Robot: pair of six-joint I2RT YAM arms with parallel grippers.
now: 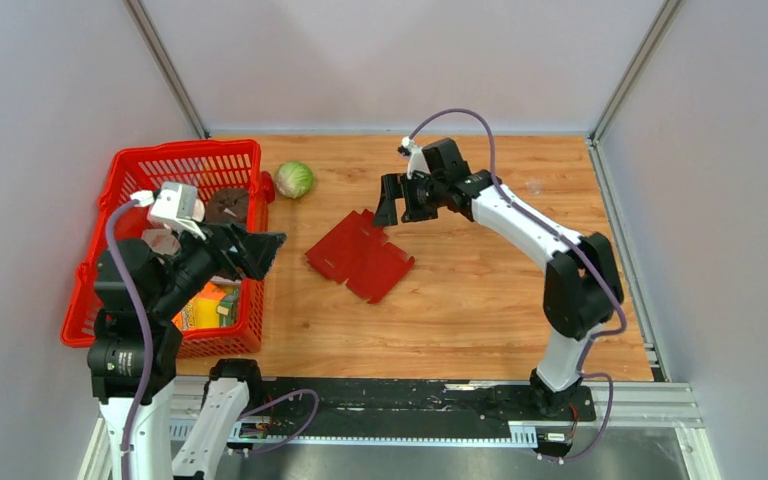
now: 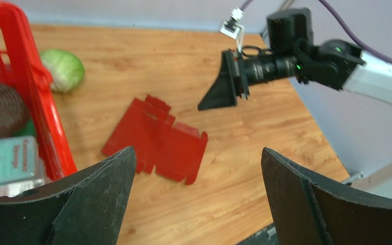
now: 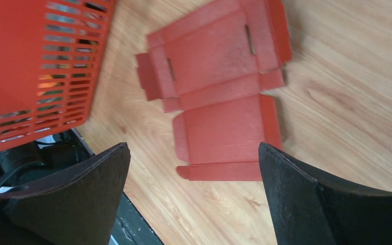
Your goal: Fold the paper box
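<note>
wooden table (image 1: 480, 300), pale grey walls closing it in on three sides. the paper box (image 1: 360, 256) is lying flat and unfolded near the middle of the table, notched flaps spread out, with nothing resting on it. the left gripper (image 1: 265, 252) is hanging by the right wall of the red mesh basket (image 1: 125, 170), jaws spread wide and empty, clear of the paper box. the right gripper (image 1: 400, 205) is hovering just behind the paper box, fingers parted, gripping nothing. a green cabbage (image 1: 294, 179) is sitting beside the basket's far corner, apart from the paper box. small cartons (image 1: 210, 305) and a brown round item (image 1: 225, 205) are lying inside the basket.
</note>
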